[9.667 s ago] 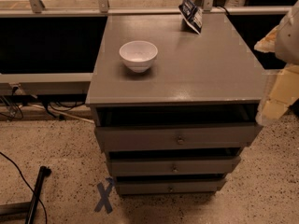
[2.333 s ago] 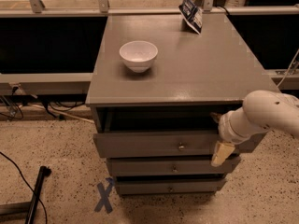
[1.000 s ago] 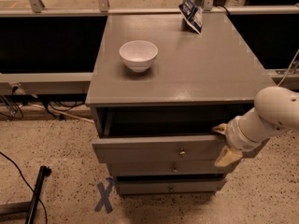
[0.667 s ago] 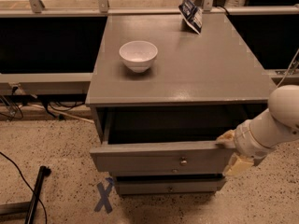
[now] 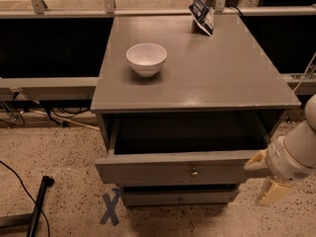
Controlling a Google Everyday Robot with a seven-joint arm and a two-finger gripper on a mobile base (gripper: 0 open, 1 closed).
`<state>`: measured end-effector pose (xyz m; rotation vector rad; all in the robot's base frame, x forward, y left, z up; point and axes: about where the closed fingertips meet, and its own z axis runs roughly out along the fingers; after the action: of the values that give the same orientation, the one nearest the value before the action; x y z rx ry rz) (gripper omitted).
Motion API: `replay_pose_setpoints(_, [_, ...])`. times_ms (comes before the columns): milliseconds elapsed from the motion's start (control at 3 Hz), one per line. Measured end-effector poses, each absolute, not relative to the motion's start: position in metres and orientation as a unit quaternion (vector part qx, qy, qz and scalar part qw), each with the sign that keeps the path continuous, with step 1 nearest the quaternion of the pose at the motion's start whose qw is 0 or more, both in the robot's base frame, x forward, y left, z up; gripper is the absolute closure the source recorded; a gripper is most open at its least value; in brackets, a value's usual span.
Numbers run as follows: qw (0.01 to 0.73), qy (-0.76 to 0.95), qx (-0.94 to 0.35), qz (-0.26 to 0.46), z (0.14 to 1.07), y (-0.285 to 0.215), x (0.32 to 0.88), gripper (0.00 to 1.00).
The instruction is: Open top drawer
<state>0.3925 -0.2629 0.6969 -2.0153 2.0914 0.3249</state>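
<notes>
The top drawer (image 5: 163,171) of the grey cabinet (image 5: 222,68) stands pulled out toward me, its small round knob (image 5: 194,172) at the centre of the front and its dark interior (image 5: 187,132) showing nothing inside. My gripper (image 5: 263,177) is at the right end of the drawer front, on a white arm coming in from the right edge. Its two cream fingers are apart: the upper fingertip (image 5: 255,161) touches the drawer front's right end, the lower one (image 5: 270,192) hangs below it in free air.
A white bowl (image 5: 146,58) sits on the cabinet top, with a dark snack packet (image 5: 202,15) at the back edge. A narrower drawer (image 5: 180,197) shows below. A blue tape X (image 5: 109,208) and a black pole (image 5: 38,206) lie on the speckled floor at left.
The top drawer has slid out from shut to wide open. My gripper came in from the right, reached the drawer front's right end and moved toward me with it.
</notes>
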Motion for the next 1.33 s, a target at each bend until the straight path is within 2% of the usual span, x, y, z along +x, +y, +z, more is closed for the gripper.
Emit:
replay_pose_setpoints(333, [0.111, 0.715, -0.682, 0.104, 0.691, -0.265, 0.400, 0.33])
replay_pose_setpoints(667, [0.134, 0.709, -0.690, 0.055, 0.682, -0.259, 0.448, 0.23])
replay_pose_setpoints(1333, [0.152, 0.693, -0.704, -0.027, 0.707, -0.256, 0.489, 0.24])
